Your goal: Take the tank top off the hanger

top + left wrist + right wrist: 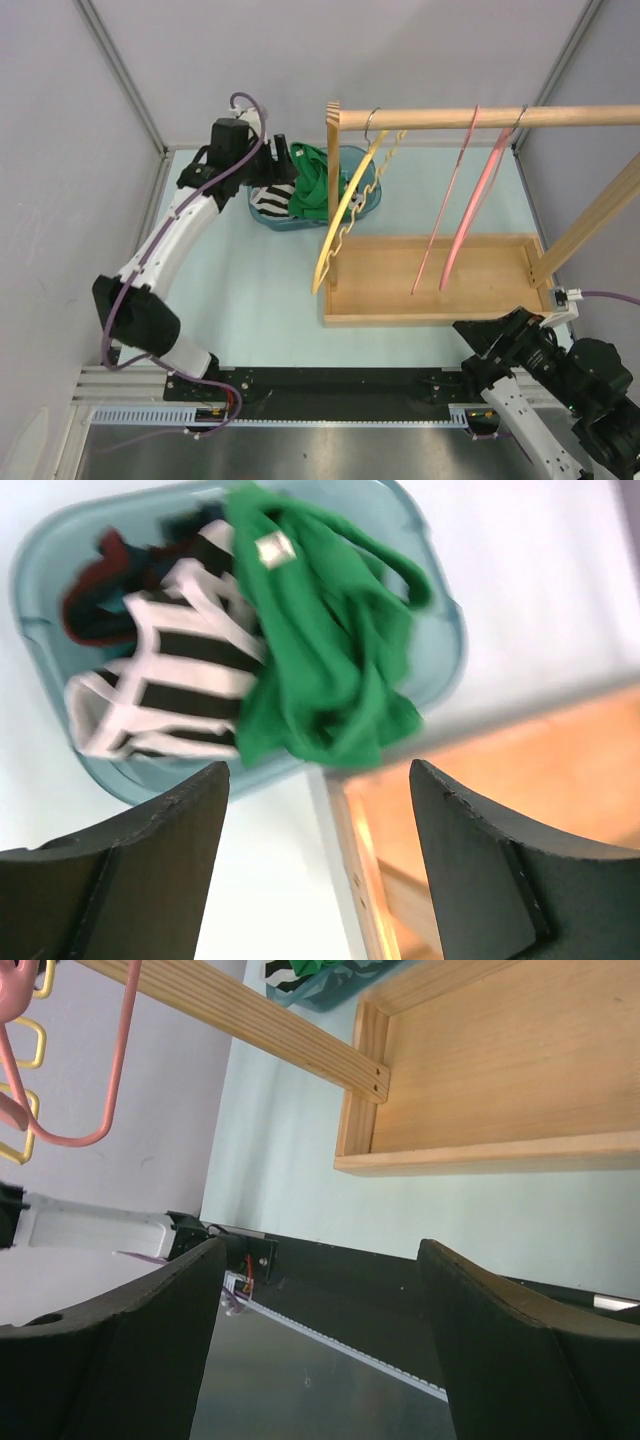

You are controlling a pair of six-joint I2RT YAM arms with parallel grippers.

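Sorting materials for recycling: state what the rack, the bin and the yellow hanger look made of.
Rack: pale wood with visible grain and a matt finish, seemingly unvarnished.
Bin: probably plastic; translucent teal with a smooth, rounded rim.
Yellow hanger: likely plastic, with uniform colour and a wavy moulded bar; too small to be sure.

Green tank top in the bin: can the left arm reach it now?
Probably yes. The open left tool hangs over the green tank top, which lies uppermost in the bin, nothing between.
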